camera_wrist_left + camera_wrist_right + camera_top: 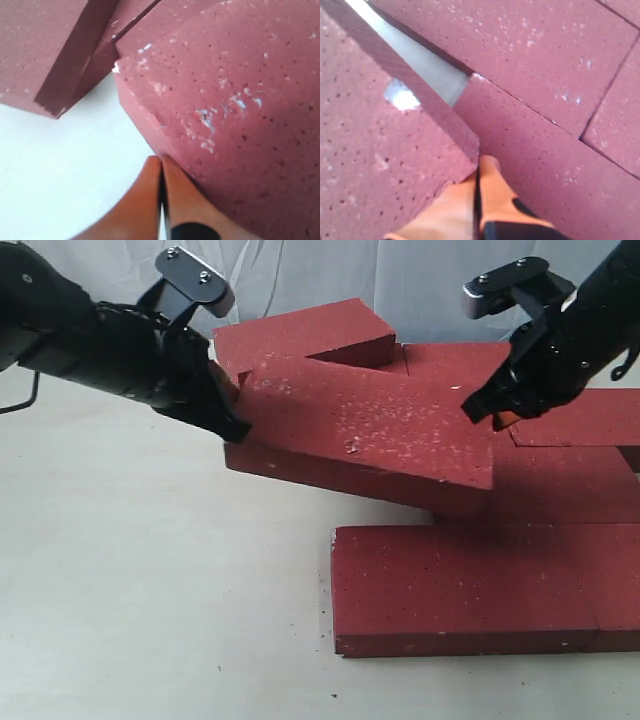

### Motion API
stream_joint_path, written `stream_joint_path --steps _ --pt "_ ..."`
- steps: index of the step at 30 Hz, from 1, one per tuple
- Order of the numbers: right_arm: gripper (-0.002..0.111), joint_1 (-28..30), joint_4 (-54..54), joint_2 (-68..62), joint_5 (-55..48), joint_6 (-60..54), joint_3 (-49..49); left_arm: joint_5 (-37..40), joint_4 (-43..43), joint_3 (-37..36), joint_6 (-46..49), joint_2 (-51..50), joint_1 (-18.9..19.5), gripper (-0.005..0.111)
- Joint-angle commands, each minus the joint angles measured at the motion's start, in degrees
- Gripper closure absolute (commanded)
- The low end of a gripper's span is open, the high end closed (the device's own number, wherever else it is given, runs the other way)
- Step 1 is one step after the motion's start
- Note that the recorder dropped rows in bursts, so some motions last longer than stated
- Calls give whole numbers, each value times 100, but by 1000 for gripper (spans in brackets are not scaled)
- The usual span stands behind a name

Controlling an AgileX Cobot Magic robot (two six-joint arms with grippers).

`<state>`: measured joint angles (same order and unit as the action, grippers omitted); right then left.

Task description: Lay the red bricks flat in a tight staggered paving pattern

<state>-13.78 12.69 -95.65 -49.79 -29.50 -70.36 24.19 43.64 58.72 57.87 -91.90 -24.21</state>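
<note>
- Nearest us, a near row of bricks (480, 590) lies flat on the pale desk (150, 590). Its blocks sit end to end, with a thin seam showing towards the right.
- Behind it, the tilted brick (370, 430) is the one not yet laid. Its long axis runs left to right, and its right end is held up above flat pavers while its left end appears raised off the desk.
- The left fingers (145, 200) are clenched, orange pads pressed together and gripping nothing. Their tips touch the left corner of the tilted brick, so the brick lies to their right.
- The right fingers (495, 185) are also pressed together on nothing. Their tips are against the far right corner of the same brick, so the brick lies to their left.
- We judge that the two arms pinch the brick endwise between them, since it is far too wide for either to grasp. The coming move depends on keeping that push along the long axis as the brick comes down flat.
- Further right, the laid bricks (580, 420) sit flush with narrow joints.
- Farthest back, a far brick (300, 330) lies askew on the others.
- Every block is dark red, rectangular and sharp-edged, with a grainy, pitted face flecked with white. It is probably rough enough not to slip.
</note>
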Motion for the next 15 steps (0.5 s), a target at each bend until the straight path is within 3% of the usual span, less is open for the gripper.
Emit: stream_joint_path --steps 1,15 --pt "109 -594 1107 -374 308 -20 -364 258 344 -205 -33 186 228 107" --pt "109 -1600 1228 -1540 601 -20 -1370 235 262 -917 -33 250 1636 107"
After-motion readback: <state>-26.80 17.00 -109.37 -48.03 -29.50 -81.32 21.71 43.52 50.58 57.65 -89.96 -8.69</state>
